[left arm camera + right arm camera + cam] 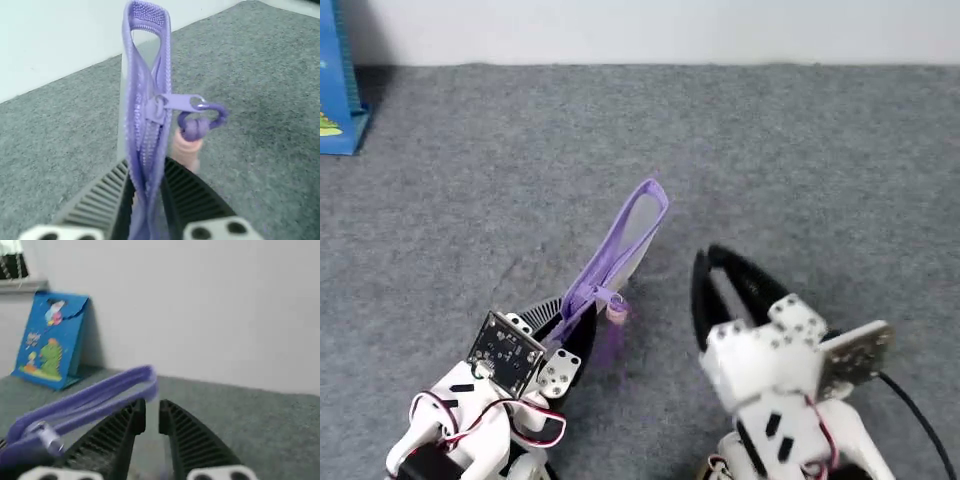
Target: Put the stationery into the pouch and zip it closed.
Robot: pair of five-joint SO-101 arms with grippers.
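Left gripper (147,176) fingers are pressed onto the near end of the pouch (144,135), pinching it on edge above the grey table (800,150). Pouch: purple zip tape over a pale translucent body. Its zip slider (160,107) sits part-way along; the zip is closed from there back to the fingers and gapes in a loop beyond. The left wrist view shows the looped pull tab (200,117) and a pinkish tassel cap hanging from it, outside the pouch. The high view places the right gripper (705,258) just beside the pouch, apart from it. In its own view its fingers (135,420) are drawn nearly together, gripping nothing. A blue gift bag (50,340) stands against the far wall.
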